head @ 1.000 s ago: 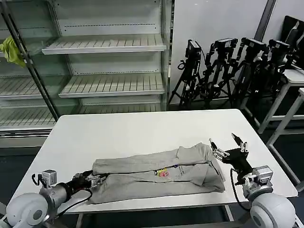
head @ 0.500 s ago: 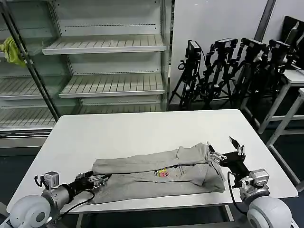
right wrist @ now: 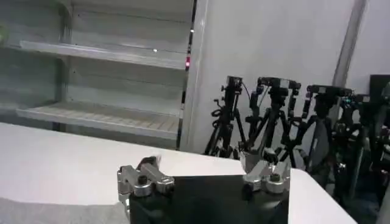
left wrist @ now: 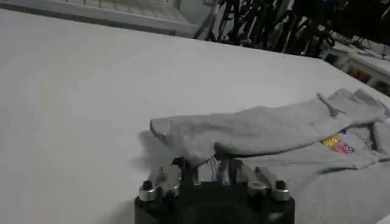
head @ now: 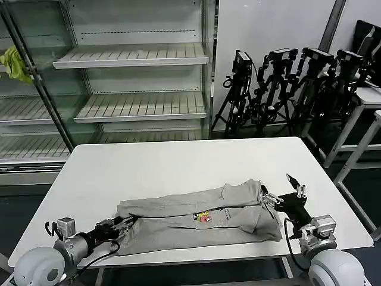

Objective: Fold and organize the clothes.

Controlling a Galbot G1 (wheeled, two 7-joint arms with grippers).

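Note:
The clothes are one light grey T-shirt [head: 196, 229], folded lengthwise into a long band across the near half of the white table [head: 178, 164]. Its small multicoloured print [head: 202, 216] faces up near the middle. At the band's left end my left gripper [head: 124, 224] lies low on the table. In the left wrist view the left gripper [left wrist: 204, 170] has its fingers close together with the T-shirt's [left wrist: 274, 128] edge pinched between them. My right gripper [head: 281, 189] stands open just beyond the band's right end, beside the sleeve. Nothing lies between its spread fingers [right wrist: 201, 161].
Behind the table stands an empty shelf unit [head: 131, 56] with a yellow-green cloth [head: 13, 62] hanging at its left. Black camera tripods [head: 286, 83] are clustered at the back right, next to another white table [head: 369, 98]. The far half of my table is bare.
The left gripper has slid a little to the right into the shirt's left end, nudging the lower corner with it. The right gripper has lowered slightly and stays open.

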